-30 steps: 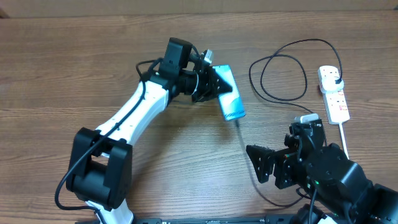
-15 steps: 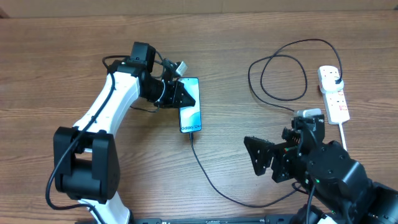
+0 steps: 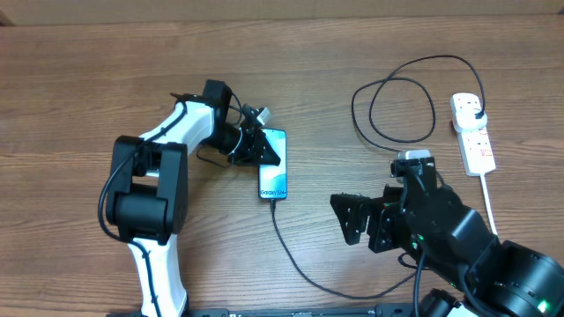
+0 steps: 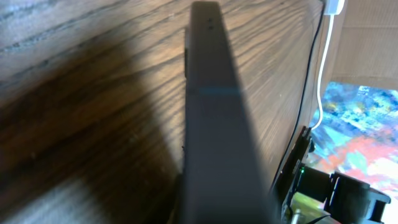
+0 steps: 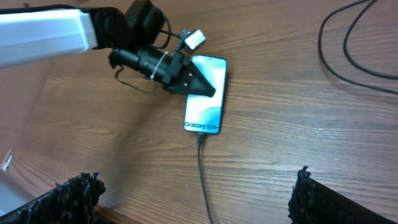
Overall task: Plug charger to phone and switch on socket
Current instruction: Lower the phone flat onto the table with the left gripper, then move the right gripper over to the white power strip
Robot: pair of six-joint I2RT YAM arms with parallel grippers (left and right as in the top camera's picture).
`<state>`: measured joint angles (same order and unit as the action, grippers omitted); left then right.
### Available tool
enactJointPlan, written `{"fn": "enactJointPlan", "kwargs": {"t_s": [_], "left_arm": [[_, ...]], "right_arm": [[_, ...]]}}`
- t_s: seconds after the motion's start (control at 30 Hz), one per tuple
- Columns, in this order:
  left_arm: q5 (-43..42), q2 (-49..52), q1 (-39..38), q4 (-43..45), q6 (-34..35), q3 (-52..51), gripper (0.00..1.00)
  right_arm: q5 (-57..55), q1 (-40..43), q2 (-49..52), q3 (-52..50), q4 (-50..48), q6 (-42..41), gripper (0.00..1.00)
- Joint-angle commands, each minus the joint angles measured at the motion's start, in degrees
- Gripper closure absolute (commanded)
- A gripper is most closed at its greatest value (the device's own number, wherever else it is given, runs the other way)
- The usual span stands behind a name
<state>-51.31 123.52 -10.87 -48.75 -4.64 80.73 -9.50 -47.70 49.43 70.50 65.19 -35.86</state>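
Observation:
The phone (image 3: 274,179) lies screen up on the wooden table, lit blue-teal, with dark text near its lower end. My left gripper (image 3: 263,150) is shut on its upper end. The left wrist view shows the phone's dark edge (image 4: 214,137) close up. The charger's thin black cable (image 3: 277,220) has its tip in the phone's lower end, curves along the front and loops up to a black plug in the socket (image 3: 477,145), a white power strip at the far right. My right gripper (image 3: 345,220) is open and empty, to the right of the cable (image 5: 199,165).
The socket's thick white cord (image 3: 487,198) runs down the right side behind my right arm. The black cable makes a wide loop (image 3: 394,139) left of the socket. The left arm's white link (image 5: 43,34) reaches in from the left.
My left gripper has carried the phone left and nearer the front, from tilted to flat, then slightly back right. The cable trailed after it. My right arm has shifted a little left.

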Motion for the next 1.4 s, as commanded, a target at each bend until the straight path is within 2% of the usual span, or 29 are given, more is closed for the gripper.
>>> {"fn": "enactJointPlan", "kwargs": {"t_s": [0.0,0.23,0.33,0.47,0.57,0.7,1.0,1.2,1.37], "left_arm": [[-3.96,3.37,-0.33,0.31,-0.07,1.29,0.84],[-3.98,6.08,-0.35,0.37,0.35,1.29,0.77],[-3.28,6.12,-0.33,0.39,0.9,1.29,0.69],[3.15,6.12,-0.35,0.33,5.7,1.29,0.57],[9.97,6.12,-0.39,0.31,9.29,1.29,0.44],[15.82,6.12,-0.39,0.42,11.19,1.29,0.34],[23.54,6.12,-0.46,0.33,11.52,1.29,0.31],[27.5,6.12,-0.46,0.35,9.01,1.29,0.28],[27.76,6.12,-1.16,0.76,7.63,1.29,0.26]], "right_arm": [[1.7,0.09,1.03,-0.42,-0.17,-1.9,0.0],[2.05,0.09,2.91,-0.42,0.0,-1.86,0.0],[1.81,0.09,4.0,-0.42,-0.28,-1.86,0.0],[0.57,0.11,6.03,-0.42,-0.37,-1.84,0.0],[0.28,0.11,8.2,-0.42,-0.35,-1.81,0.0],[0.28,0.11,11.67,-0.42,-0.39,-1.86,0.0],[3.13,0.11,20.61,-0.42,-6.51,-1.88,0.0],[6.78,0.11,20.98,-0.39,-13.99,-2.51,0.0],[6.84,0.11,20.98,-0.39,-16.04,-6.36,0.0]]}}
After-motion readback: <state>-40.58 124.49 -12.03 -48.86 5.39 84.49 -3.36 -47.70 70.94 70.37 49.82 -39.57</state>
